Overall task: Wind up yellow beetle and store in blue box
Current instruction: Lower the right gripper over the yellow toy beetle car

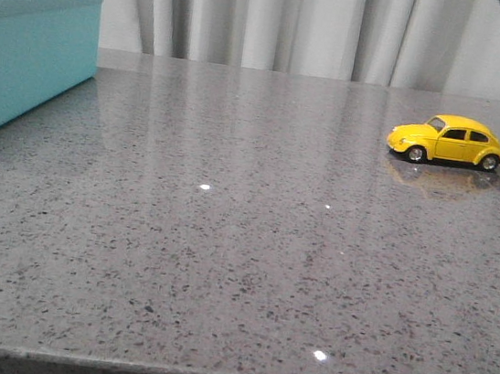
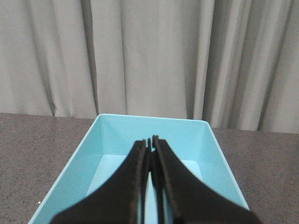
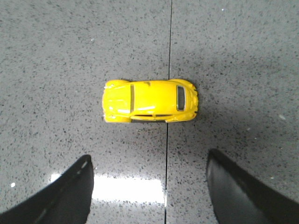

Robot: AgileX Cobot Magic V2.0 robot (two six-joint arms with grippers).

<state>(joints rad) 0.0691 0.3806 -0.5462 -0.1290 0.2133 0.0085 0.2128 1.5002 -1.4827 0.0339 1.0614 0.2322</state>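
your right hand (image 3: pixel 148 184) hangs spread wide above the yellow beetle (image 1: pixel 448 140), at the right of the front view on the bench (image 1: pixel 222 257). lower squarely over its flanks (roof is slippery). left hand (image 2: pixel 150 144) pressed together over the blue box (image 2: pixel 205 140).

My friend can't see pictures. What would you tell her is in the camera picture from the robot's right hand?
A little shiny yellow beetle toy car sits on a speckled grey table, seen straight from above. The two black fingers of the right gripper hang wide open above the table, not touching the car. A thin dark seam in the table runs under the car.
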